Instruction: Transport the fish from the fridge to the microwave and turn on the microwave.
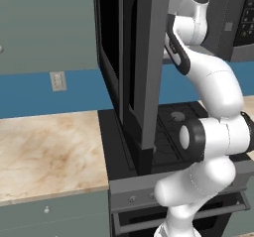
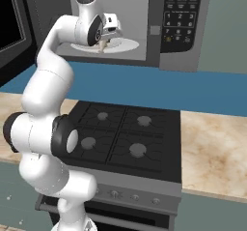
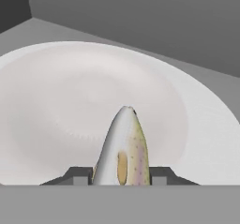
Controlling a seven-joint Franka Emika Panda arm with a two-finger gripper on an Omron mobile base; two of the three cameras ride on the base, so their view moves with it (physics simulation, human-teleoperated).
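Gripper [image 3: 121, 178] clamped on fish [image 3: 123, 148], low centre of frame, over turntable [image 3: 56, 101]. Lower gently, release only once it rests flat.

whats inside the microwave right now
The white turntable, with the gripper holding the fish above it. The fish's rear end is hidden between the fingers.

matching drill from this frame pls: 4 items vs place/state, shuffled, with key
Items:
1. fish
2. turntable
3. microwave door
4. stove

Places/states:
A. swung open
B. under the microwave, burners bare
C. held between the jaws of the gripper
D. white, inside the microwave cavity, beneath the fish

Pairs: 1-C, 2-D, 3-A, 4-B
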